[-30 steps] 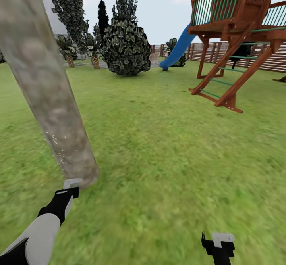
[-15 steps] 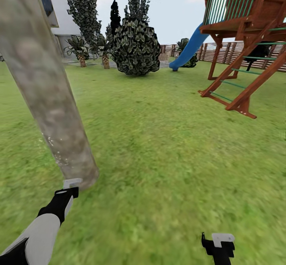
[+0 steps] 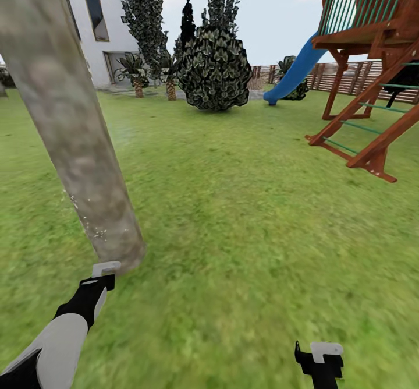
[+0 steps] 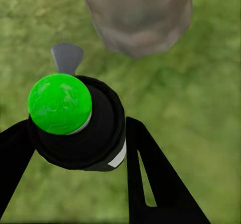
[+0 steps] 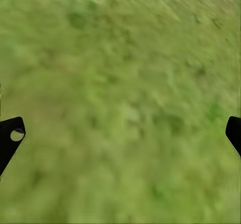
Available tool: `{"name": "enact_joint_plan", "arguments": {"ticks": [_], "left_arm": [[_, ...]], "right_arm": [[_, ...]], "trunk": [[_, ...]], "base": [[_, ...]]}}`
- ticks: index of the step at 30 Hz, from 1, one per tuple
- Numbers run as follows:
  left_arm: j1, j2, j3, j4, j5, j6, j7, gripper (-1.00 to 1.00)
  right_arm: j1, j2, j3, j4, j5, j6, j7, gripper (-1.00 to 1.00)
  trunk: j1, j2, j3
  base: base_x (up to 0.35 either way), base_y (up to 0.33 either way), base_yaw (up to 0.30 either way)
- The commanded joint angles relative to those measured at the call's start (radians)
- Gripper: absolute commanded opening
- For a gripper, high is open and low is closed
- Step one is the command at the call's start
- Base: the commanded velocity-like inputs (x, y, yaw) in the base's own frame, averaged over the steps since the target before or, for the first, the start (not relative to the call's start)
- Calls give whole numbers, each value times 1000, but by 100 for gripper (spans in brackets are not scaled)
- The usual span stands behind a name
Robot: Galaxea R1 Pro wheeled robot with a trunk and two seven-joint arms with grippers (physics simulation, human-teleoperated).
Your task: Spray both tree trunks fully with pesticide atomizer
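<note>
Left wrist: atomizer between left tool fingers.

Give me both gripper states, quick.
Left gripper: closed on the pesticide atomizer.
Right gripper: open, nothing between its fingers, grass below.

Rough mottled bark on tree trunk, glossy green atomizer cap, wooden playset

Mottled grey-tan tree trunk; green-capped black atomizer.
</note>
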Motion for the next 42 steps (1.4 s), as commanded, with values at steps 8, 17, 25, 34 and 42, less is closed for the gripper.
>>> {"name": "enact_joint_plan", "arguments": {"ticks": [8, 17, 25, 34, 42], "left_arm": [[0, 0, 1, 0, 0, 1, 0, -100], [0, 0, 1, 0, 0, 1, 0, -100], [0, 1, 1, 0, 0, 1, 0, -100], [-20, -4, -3, -22, 3, 6, -4, -100], [-260, -42, -13, -24, -2, 132, -13, -100]], "right_arm": [[0, 1, 0, 0, 0, 0, 0, 100], [0, 1, 0, 0, 0, 0, 0, 100], [0, 1, 0, 0, 1, 0, 0, 100], [0, 0, 0, 0, 0, 0, 0, 100], [0, -4, -1, 0, 0, 0, 0, 100]], "trunk": [[0, 0, 0], [0, 0, 0], [0, 0, 0], [0, 0, 0], [0, 0, 0]], "base": [[229, -194, 141], [47, -261, 52], [59, -266, 273], [38, -137, 275], [0, -1, 93]]}}
